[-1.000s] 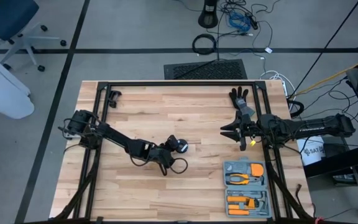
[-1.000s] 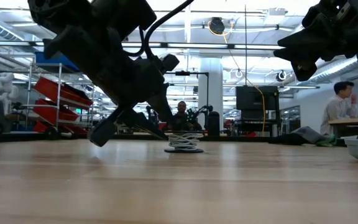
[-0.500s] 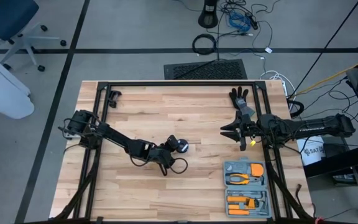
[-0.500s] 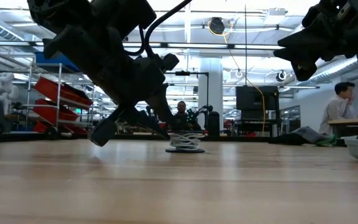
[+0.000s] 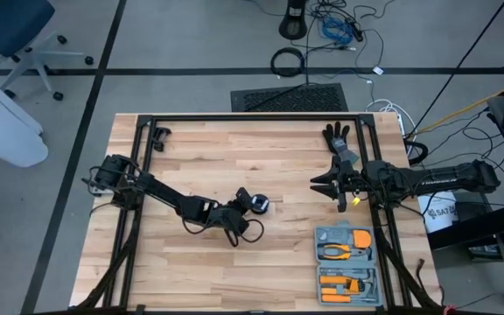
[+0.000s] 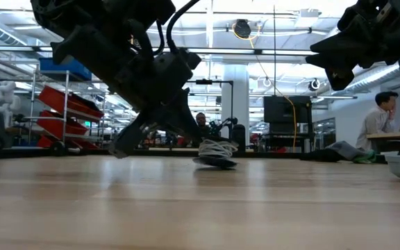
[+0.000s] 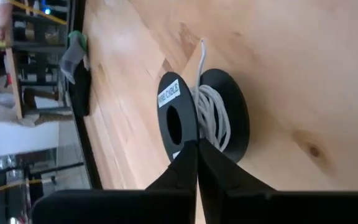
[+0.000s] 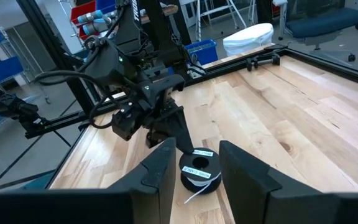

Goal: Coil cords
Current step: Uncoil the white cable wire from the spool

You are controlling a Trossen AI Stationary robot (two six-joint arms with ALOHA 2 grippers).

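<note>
Reel [image 6: 215, 161] near rim behind left pincer [image 6: 186, 135] in low view.

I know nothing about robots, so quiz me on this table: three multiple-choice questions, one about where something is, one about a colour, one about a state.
1. Where is the tool case?
A. near the right arm's side
B. beside the left arm's base
C. on the floor

2. What colour is the cord wound on the reel?
A. blue
B. white
C. orange

3. How does the left claw stand?
A. wide open above the table
B. out of sight
C. shut at the reel's rim

Answers: 1 A, the high view shows it on the table below the right arm. 2 B, the left wrist view shows white coils between black discs. 3 C, its fingers meet at the rim.
</note>
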